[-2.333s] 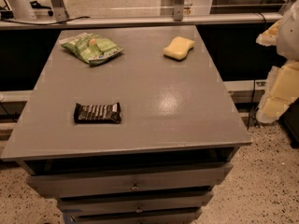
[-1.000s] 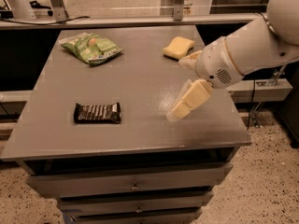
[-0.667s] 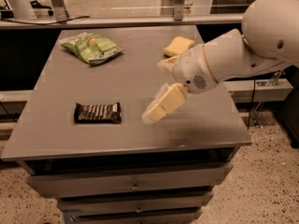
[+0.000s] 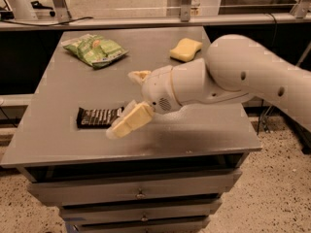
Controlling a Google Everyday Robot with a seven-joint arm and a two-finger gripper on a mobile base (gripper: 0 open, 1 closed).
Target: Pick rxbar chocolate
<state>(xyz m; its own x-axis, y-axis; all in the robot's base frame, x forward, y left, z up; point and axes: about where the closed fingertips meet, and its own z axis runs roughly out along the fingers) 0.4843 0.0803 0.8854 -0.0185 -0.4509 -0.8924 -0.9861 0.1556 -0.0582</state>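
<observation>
One bar (image 4: 96, 117) lies front-left on surface (image 4: 209, 130), long axis left-right. Your hand (image 4: 122, 105) hangs over its right end, fingers spread, holding nothing. Bar sits just left of hand: you likely need a short leftward shift, then down.

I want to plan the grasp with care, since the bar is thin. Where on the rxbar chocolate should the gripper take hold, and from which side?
Grip the rxbar chocolate across its narrow width, near mid-length, probably coming from above: it lies flat on the table, so only its long edges offer hold. The gripper hovers open at its right end in the camera view.
</observation>
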